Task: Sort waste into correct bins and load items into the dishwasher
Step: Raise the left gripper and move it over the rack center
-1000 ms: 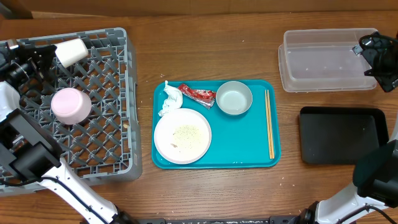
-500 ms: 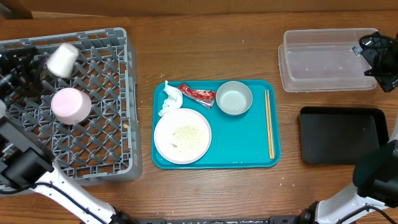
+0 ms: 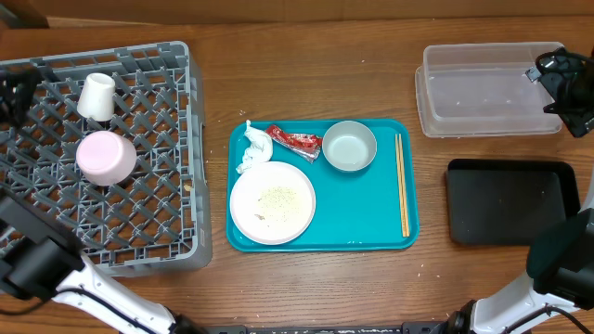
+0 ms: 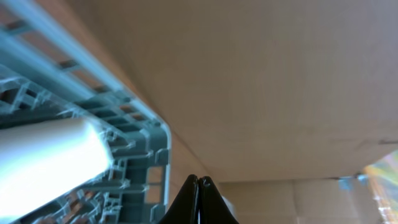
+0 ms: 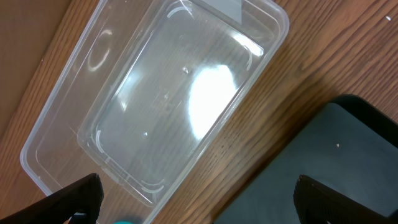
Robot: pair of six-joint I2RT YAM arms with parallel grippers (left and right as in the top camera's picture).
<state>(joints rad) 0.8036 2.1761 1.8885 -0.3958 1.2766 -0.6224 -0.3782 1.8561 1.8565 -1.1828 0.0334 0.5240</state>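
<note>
White cup (image 3: 96,96) now stands released in rack (image 3: 160,169).

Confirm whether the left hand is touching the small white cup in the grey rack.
Apart. The overhead view shows open grey rack lattice between the shut left hand and the small white cup standing in the rack.

A robot lab bench: wooden table (image 3: 306,83) walled by cardboard (image 4: 249,81).
</note>
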